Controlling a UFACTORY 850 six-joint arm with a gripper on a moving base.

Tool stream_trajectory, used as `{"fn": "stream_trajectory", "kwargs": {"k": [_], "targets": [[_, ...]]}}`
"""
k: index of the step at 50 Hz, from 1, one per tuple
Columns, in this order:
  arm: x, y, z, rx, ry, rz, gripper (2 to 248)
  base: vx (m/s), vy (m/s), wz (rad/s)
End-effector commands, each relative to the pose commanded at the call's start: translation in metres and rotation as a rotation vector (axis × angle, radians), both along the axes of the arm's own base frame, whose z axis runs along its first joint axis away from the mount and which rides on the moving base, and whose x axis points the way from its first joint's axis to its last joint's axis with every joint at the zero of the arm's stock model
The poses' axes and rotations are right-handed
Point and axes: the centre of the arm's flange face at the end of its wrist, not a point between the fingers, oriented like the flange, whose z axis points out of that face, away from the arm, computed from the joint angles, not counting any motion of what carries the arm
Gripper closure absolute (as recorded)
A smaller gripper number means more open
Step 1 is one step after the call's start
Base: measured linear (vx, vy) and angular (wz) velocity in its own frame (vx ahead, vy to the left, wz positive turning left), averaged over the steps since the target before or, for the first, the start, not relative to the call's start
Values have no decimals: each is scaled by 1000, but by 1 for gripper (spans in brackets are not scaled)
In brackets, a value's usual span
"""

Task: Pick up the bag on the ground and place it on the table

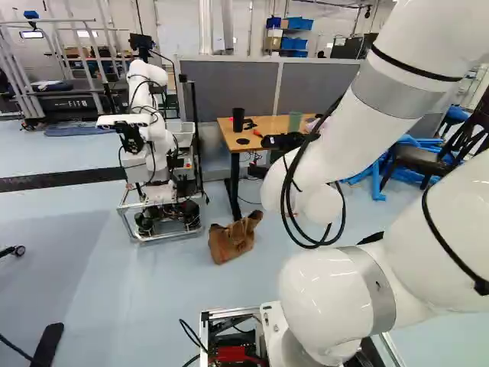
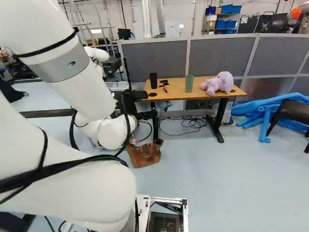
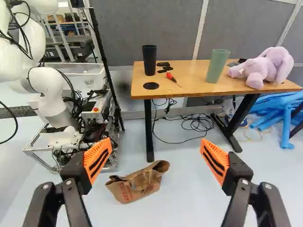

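The brown paper bag [image 3: 142,184] lies slumped on its side on the pale blue-grey floor [image 3: 189,203], ahead of the black claw with orange pads [image 2: 146,105] and below it, well apart from both fingers. Seen along the claw [image 3: 156,149], the bag sits between the lines of the two fingers, closer to the finger on the side of another robot [image 3: 52,104]. Its mouth gapes towards the other finger's side, and a handle lies folded against it. The claw stands wide open, with nothing between its pads.

The white arm [image 1: 382,99] rises from its base joint in thick, bent links; its upper link slopes forward and down to the wrist, where black cables hang in loops. The claw is held above the floor, pointing ahead and down.

Farther ahead of the claw stands the wooden-topped table [image 3: 189,75] on black legs, one foot just beside the bag. It carries, from the other robot's side across, a black cup [image 3: 149,60], a red-handled screwdriver [image 3: 170,76], a green cup [image 3: 218,66] and a lilac plush toy [image 3: 265,68]. A black cable [image 3: 196,124] lies coiled on the floor beneath the tabletop.
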Motion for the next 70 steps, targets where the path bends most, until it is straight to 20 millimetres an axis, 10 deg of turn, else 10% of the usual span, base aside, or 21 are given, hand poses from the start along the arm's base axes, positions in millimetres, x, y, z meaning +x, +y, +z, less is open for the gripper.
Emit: {"fn": "stream_trajectory", "kwargs": {"k": [30,70], "targets": [[2,1,0,0,7,3,3,54,9,-7],[64,27,-22,-16,401,78,3,0,0,0]]}}
